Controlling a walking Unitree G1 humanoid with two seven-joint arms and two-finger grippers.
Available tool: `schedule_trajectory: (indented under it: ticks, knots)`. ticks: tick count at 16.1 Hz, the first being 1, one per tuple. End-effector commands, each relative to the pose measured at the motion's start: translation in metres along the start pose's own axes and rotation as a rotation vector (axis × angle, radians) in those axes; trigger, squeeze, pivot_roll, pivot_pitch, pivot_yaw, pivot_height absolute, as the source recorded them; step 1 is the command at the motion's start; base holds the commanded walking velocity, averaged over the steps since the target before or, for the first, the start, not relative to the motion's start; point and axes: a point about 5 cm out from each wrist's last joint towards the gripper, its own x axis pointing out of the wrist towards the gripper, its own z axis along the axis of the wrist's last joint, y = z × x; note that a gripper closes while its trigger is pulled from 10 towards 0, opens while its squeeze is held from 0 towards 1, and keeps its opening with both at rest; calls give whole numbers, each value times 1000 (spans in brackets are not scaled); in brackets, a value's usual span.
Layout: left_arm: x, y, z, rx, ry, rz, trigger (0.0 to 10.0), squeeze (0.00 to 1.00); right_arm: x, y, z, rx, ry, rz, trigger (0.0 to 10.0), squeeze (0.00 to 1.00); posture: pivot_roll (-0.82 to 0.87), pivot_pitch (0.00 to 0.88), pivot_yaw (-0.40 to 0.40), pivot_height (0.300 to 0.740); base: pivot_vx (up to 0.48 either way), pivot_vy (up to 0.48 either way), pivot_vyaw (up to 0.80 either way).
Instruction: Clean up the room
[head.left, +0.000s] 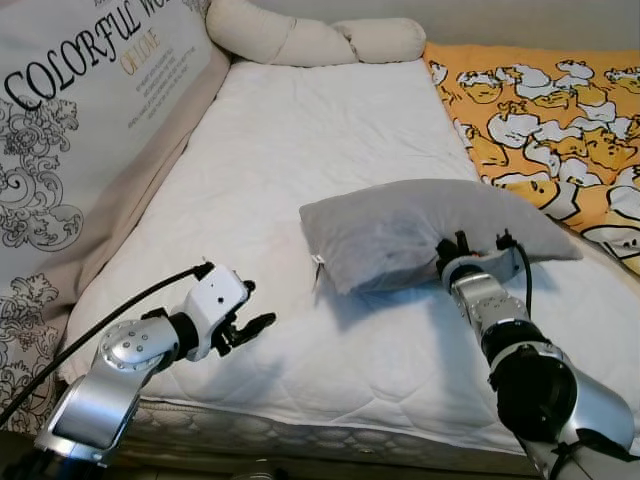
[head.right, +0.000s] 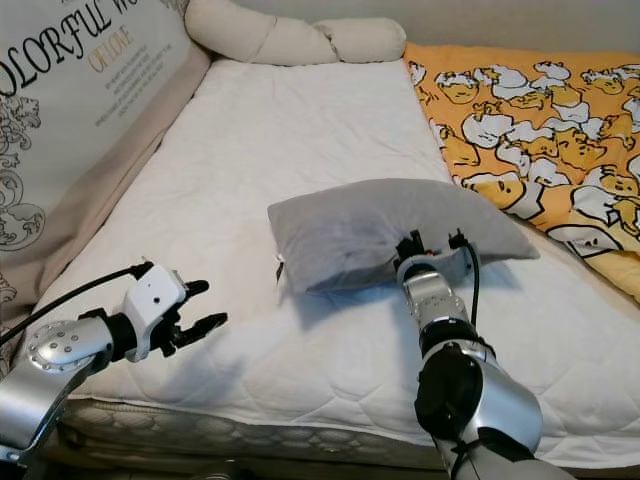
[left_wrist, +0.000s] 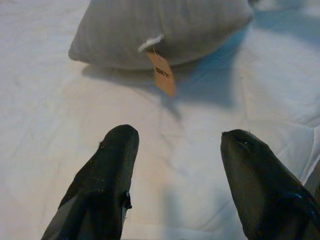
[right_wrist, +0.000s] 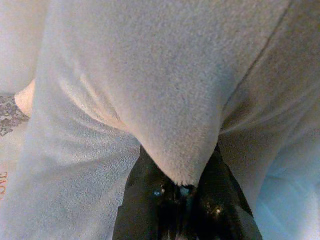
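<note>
Fingers (right_wrist: 150, 200) of the right gripper (right_wrist: 180, 187) are pinching closed on a fold of the gray pillow (head.left: 420, 230), with the fabric bunching between them in the right wrist view. That gripper is gripping the near side of the pillow, which is lying across the middle of the white mattress (head.left: 300, 130), its right end resting close to the orange blanket (head.left: 550, 120) with white cartoon figures.

Over on the left, the left gripper (head.left: 245, 325) is hovering above the near part of the mattress, its two black fingers (left_wrist: 107, 175) spreading wide apart and holding nothing. It is pointing toward the pillow's left end and sitting well apart from it.

A small brown tag (left_wrist: 162, 74) is hanging from a white loop on the pillow's left seam; its print is too small to read.

Along the left side of the bed, a large cushion (head.left: 80, 110) is leaning upright, showing "COLORFUL WO" in big black letters, orange lettering below that seems to read "OF LOVE", and smaller lines too fine to make out. A long cream bolster (head.left: 310, 38) is lying across the far end of the mattress.
</note>
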Motion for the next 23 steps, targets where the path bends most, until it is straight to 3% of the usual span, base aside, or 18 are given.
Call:
schedule_trajectory:
  ticks: [1, 3, 5, 6, 7, 8, 10, 12, 13, 15, 17, 18, 19, 21, 22, 23]
  knots:
    - [-6, 5, 1, 5, 3, 46, 10000, 0, 2, 8, 8, 0, -13, -1, 0, 0, 73, 0, 7, 740, 0, 0, 0]
    - [-9, 10, 0, -7, -4, 108, 10000, 0, 3, 18, 15, 35, -52, 27, 0, 0, 78, 0, 5, 740, 0, 0, 0]
    - [-13, 32, -1, -26, -9, 299, 10000, 0, 4, 33, 20, 52, -60, 70, 0, 0, 73, 0, 9, 740, 0, 0, 0]
    - [-17, 49, -2, -46, -5, 435, 10000, 0, 5, 51, 20, 14, -36, 136, 0, 0, 71, 0, 11, 740, 0, 0, 0]
    - [-19, 54, -2, -51, -4, 468, 10000, 0, 5, 57, 19, -3, -25, 159, 0, 0, 70, 0, 12, 740, 0, 0, 0]
    - [-22, 64, -1, -73, -8, 545, 10000, 0, 4, 83, 18, -73, 15, 274, 0, 0, 67, 0, 15, 740, 0, 0, 0]
    - [-25, 70, 1, -94, -16, 601, 10000, 0, 2, 105, 18, -114, 46, 380, 0, 0, 65, 0, 17, 740, 0, 0, 0]
    - [-29, 82, -1, -119, -13, 711, 10000, 0, -7, 138, 29, -35, 94, 580, 0, 0, 61, 0, 20, 740, 0, 0, 0]
    - [-32, 88, -1, -131, -17, 762, 10000, 0, -14, 152, 35, -44, 136, 692, 0, 0, 56, 0, 23, 740, 0, 0, 0]
    - [-35, 95, -1, -143, -21, 812, 10000, 0, -26, 166, 36, -73, 237, 821, 0, 0, 52, 0, 25, 740, 0, 0, 0]
    - [-38, 99, -3, -148, -13, 832, 10000, 0, -40, 169, 38, -60, 328, 925, 0, 0, 50, 0, 25, 740, 0, 0, 0]
    - [-41, 102, -6, -154, -8, 848, 10000, 0, -53, 163, 38, -45, 407, 1017, 0, 0, 46, 0, 28, 740, 0, 0, 0]
    - [-42, 104, -7, -159, -6, 859, 10000, 0, -56, 152, 37, -29, 442, 1027, 0, 0, 45, 0, 30, 740, 0, 0, 0]
    - [-46, 110, -9, -172, -6, 885, 10000, 0, -61, 96, 19, -81, 594, 989, 0, 0, 36, 0, 41, 740, 0, 0, 0]
    - [-46, 110, -9, -173, -6, 887, 10000, 0, -62, 87, 16, -96, 617, 975, 0, 0, 29, 0, 47, 740, 0, 0, 0]
    - [-47, 112, -9, -175, -8, 876, 10000, 0, -46, 14, 5, -249, 667, 671, 0, 0, 28, 0, 52, 740, 0, 0, 0]
